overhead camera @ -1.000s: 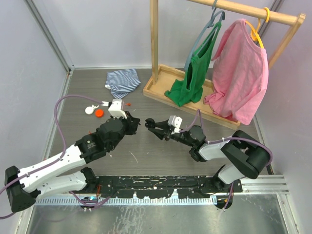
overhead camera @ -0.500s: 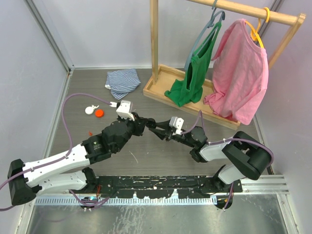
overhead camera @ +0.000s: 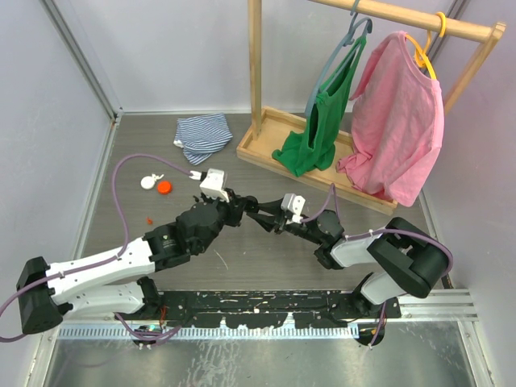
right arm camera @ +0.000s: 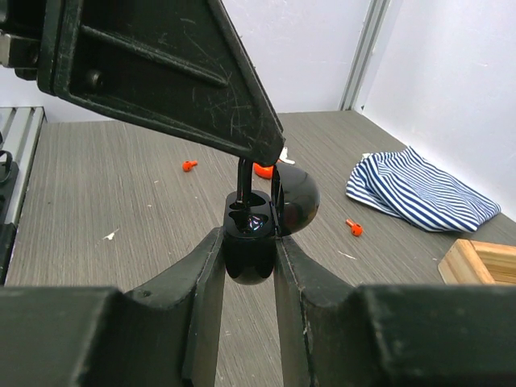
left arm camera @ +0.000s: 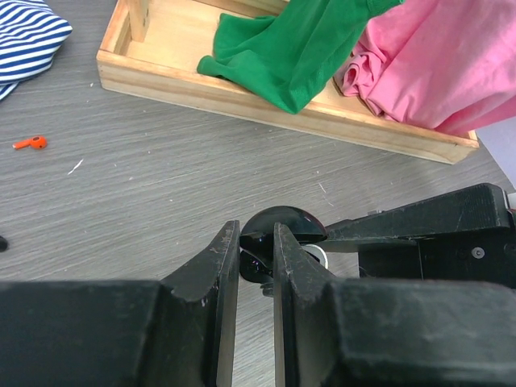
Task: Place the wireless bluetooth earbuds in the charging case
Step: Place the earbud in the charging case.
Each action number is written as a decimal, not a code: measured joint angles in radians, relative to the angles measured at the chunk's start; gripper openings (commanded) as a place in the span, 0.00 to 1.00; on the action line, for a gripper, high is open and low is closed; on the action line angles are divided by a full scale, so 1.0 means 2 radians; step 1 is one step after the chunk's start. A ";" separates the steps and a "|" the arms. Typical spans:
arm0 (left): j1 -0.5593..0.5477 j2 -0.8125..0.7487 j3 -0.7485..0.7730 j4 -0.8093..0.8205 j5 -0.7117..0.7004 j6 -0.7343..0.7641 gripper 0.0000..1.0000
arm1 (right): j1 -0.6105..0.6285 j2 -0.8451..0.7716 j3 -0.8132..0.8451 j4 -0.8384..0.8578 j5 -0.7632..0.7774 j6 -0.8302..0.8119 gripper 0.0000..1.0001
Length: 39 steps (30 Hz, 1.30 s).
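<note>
My right gripper (right arm camera: 248, 239) is shut on a black charging case (right arm camera: 250, 256), held above the table with its lid (right arm camera: 297, 198) open. My left gripper (left arm camera: 255, 234) is shut on a black earbud (right arm camera: 243, 182), whose stem stands in one socket of the case. In the left wrist view the case lid (left arm camera: 284, 222) shows just beyond my fingertips. In the top view the left gripper (overhead camera: 243, 207) and the right gripper (overhead camera: 260, 219) meet tip to tip at mid-table. Orange earbuds (right arm camera: 189, 166) (right arm camera: 353, 227) lie loose on the table; one shows in the top view (overhead camera: 150, 218).
An orange case (overhead camera: 164, 188) and a white case (overhead camera: 147, 182) lie at the left. A striped cloth (overhead camera: 203, 135) lies at the back. A wooden rack base (overhead camera: 256, 150) holds a green garment (overhead camera: 318, 129) and a pink shirt (overhead camera: 399, 121).
My left arm has swung right and brought its fingertips onto the open case held by the right gripper. The right gripper has shifted only slightly.
</note>
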 measured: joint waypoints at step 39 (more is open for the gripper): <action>-0.019 0.023 0.011 -0.037 -0.019 -0.017 0.54 | 0.000 -0.007 -0.010 0.004 0.019 0.002 0.01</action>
